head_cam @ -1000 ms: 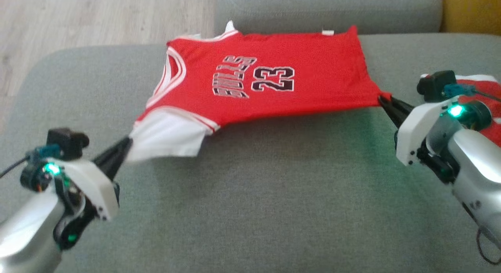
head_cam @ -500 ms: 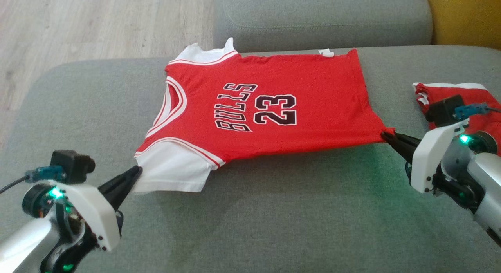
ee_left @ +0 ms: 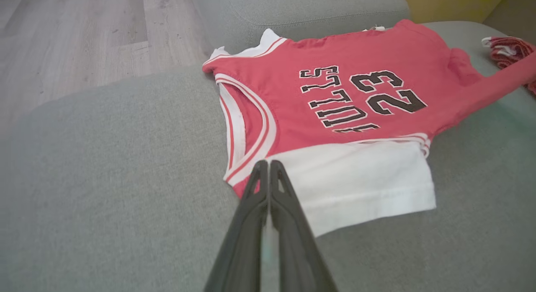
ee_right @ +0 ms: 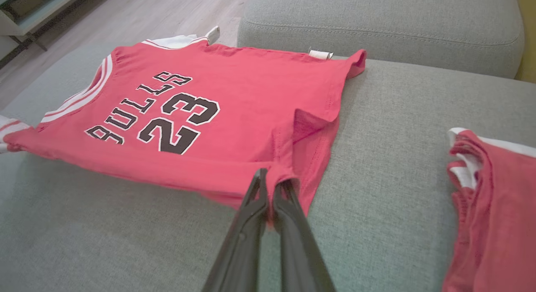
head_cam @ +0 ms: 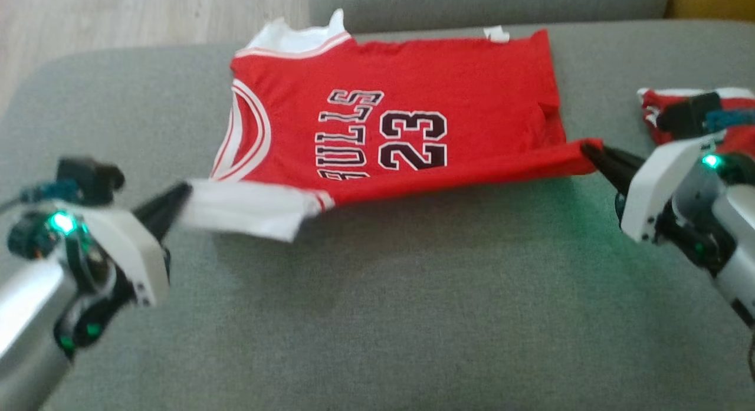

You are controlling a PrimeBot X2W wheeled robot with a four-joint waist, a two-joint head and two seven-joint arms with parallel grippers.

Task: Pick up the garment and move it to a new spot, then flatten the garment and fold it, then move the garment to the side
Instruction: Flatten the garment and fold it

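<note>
Garment [head_cam: 401,86]: red jersey on sofa cushion [head_cam: 377,316], near edge raised. Left end effector [head_cam: 177,194] clamped on white sleeve [head_cam: 242,207], right end effector [head_cam: 590,148] on hem corner [head_cam: 569,154]. Fold: carry both corners across level, edge taut.

Home living room: grey fabric sofa [head_cam: 377,316] beneath the jaws, its back cushion [ee_right: 377,28] beyond them, pale wood-plank floor [ee_left: 83,40] further out (low furniture [ee_right: 29,13] at the far corner, too blurry to name).

Left pincer [head_cam: 184,190] and right pincer [head_cam: 586,147] have lifted the jersey's [head_cam: 448,75] near edge
</note>
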